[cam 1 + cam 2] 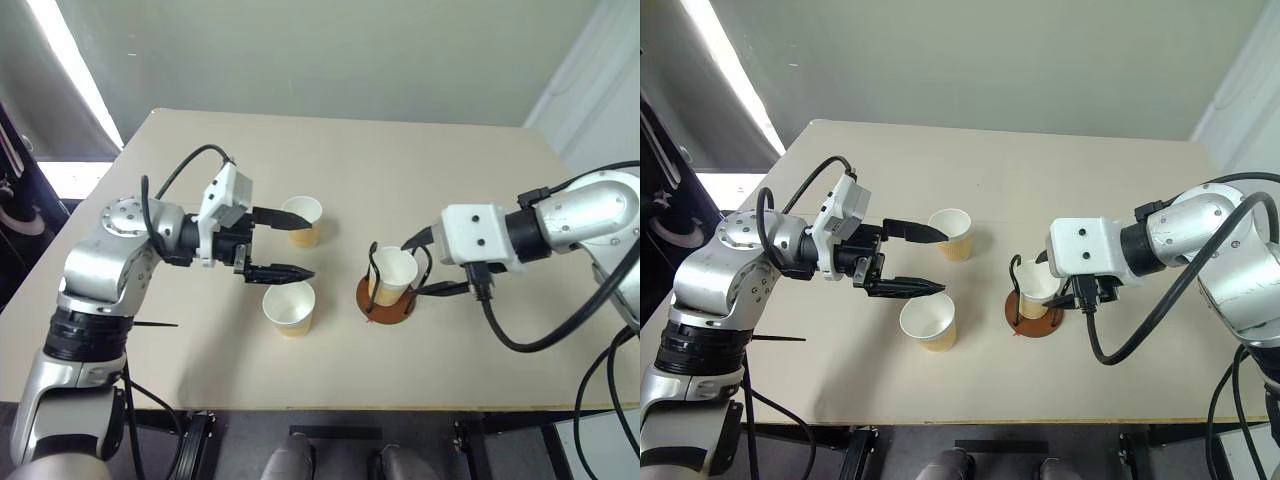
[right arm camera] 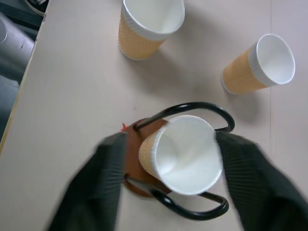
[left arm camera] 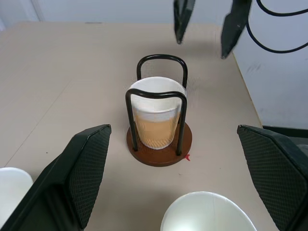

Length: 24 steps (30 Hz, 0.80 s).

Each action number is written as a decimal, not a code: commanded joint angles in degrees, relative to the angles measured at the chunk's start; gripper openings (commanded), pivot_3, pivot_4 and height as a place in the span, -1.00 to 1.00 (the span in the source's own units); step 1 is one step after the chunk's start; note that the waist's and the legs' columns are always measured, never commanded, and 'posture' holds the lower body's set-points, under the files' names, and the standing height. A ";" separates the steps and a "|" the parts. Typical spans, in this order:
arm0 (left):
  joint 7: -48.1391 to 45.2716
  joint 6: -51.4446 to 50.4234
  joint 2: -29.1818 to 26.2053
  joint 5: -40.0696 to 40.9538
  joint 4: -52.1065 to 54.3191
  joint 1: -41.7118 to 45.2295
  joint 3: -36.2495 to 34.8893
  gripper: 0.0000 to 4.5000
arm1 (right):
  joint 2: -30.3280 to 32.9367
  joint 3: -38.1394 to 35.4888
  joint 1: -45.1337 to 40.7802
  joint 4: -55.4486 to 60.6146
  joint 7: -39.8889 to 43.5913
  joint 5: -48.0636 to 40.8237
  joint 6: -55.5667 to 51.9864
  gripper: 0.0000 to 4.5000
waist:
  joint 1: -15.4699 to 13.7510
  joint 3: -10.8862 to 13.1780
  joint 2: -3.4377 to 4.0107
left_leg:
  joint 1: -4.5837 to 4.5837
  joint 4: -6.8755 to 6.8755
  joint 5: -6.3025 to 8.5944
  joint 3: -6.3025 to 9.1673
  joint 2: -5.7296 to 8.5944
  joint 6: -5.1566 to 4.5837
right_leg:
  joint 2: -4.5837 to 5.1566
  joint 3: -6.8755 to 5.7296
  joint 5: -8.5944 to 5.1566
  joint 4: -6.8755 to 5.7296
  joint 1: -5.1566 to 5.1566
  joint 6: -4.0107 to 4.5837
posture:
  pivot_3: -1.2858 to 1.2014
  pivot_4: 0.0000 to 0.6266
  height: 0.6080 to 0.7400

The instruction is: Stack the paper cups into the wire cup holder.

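Note:
One paper cup [image 1: 393, 272] stands inside the wire cup holder [image 1: 385, 308], between its two black loops on the reddish-brown base. My right gripper [image 1: 410, 268] is open, one finger on each side of that cup and not touching it. Two more paper cups stand upright on the table, one farther back [image 1: 303, 220] and one nearer the front [image 1: 289, 307]. My left gripper [image 1: 314, 248] hangs open above the gap between these two, pointing toward the holder and holding nothing.
Everything rests on a beige table [image 1: 450, 170], whose front edge [image 1: 400, 405] runs close below the near cup and the holder. Black cables [image 1: 520, 335] loop down from my right arm past the table's right side.

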<state>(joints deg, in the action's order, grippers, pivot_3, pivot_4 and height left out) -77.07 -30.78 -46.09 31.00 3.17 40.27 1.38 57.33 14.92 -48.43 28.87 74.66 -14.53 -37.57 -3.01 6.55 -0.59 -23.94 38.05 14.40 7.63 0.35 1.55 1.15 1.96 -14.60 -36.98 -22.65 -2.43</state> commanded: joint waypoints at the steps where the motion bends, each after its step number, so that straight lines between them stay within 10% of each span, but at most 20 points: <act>1: 1.06 0.68 0.20 -0.65 -0.36 1.51 -0.63 1.00 | -0.91 -3.01 -1.62 0.11 -1.95 -1.02 -0.45 0.81 | 0.00 0.00 0.00 | 0.00 0.00 0.00 0.00 0.00 0.00 | 0.00 0.00 0.00 0.00 0.00 0.00 | 0.03 -0.52 1.00; 24: 5.21 22.62 2.90 -22.37 -23.04 18.14 6.76 1.00 | -5.02 -15.29 -3.37 -0.86 -13.02 -17.81 -15.39 0.81 | -0.12 0.00 0.00 | -0.11 -0.06 0.00 0.02 0.01 0.02 | 0.00 0.01 -0.01 0.05 -0.13 0.01 | 0.03 -0.52 1.00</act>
<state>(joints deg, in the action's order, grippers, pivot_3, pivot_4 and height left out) -72.06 -9.69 -43.46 9.67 -19.33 56.37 7.97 51.26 2.38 -51.40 27.24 61.95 -31.17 -53.00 -3.13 6.55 -0.59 -24.08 37.99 14.39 7.65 0.36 1.57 1.16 1.97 -14.61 -36.94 -22.79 -2.41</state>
